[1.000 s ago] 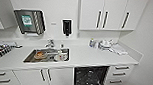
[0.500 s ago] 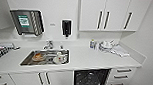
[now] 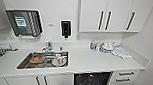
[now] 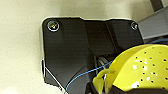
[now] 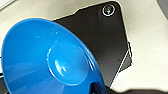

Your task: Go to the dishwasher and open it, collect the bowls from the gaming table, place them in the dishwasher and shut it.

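The dishwasher point(image 3: 92, 81) stands open under the white counter point(image 3: 91, 62), its dark inside with racks showing low in the head view. In the left wrist view a pale yellow speckled bowl point(image 4: 142, 67) hangs over the light floor, held by my left gripper point(image 4: 101, 83). A bright blue bowl point(image 5: 50, 57) is tilted close to the right wrist camera, gripped at its rim by my right gripper point(image 5: 100, 88). The gaming table is out of view.
A steel sink point(image 3: 22, 64) left of the dishwasher holds a brown bowl point(image 3: 36, 59) and a white cup point(image 3: 58, 60). Dishes and bottles point(image 3: 106, 46) stand at the counter's back right. White drawers point(image 3: 123, 76) flank the dishwasher on the right, and wall cabinets point(image 3: 106, 14) hang above.
The whole head picture has shifted slightly, with the counter and dishwasher opening sitting a little lower: the camera has moved. Nothing on the counter has moved.
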Robot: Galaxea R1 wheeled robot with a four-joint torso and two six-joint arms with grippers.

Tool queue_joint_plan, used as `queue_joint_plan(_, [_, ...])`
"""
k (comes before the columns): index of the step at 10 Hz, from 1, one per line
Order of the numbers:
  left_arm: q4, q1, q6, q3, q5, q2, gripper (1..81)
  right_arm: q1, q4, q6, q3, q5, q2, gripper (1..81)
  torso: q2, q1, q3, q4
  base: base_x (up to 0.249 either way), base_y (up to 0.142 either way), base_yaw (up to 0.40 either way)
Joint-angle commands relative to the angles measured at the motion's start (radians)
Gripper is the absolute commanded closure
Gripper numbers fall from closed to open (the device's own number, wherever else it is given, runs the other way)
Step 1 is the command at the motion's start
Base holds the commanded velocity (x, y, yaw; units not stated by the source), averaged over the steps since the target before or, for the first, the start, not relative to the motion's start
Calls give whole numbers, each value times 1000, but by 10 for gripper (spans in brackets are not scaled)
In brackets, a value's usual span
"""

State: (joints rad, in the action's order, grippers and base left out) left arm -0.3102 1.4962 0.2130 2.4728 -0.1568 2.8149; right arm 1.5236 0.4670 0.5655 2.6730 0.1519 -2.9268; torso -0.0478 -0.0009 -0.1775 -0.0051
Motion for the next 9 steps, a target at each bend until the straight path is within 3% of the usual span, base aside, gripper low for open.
queue_joint_plan(1, [2, -32, 2, -6, 43, -14, 811, -35, 7, -3, 2, -43, 9, 811, 0, 1, 0, 0, 111, 0, 0])
queue_joint_plan(6, [0, -29, 2, -12, 40, -15, 811, -29, 18, -1, -9, -43, 16, 811, 0, 1, 0, 0, 15, 0, 0])
queue_joint_plan(8, [-3, -20, 2, -18, -6, -23, 811, -27, 16, 0, -80, -43, 53, 811, 0, 1, 0, 0, 0, 0, 0])
queue_joint_plan(9, [-7, -18, 2, -40, -13, -35, 811, -29, 15, 2, -173, -40, 102, 811, 0, 1, 0, 0, 0, 0, 0])
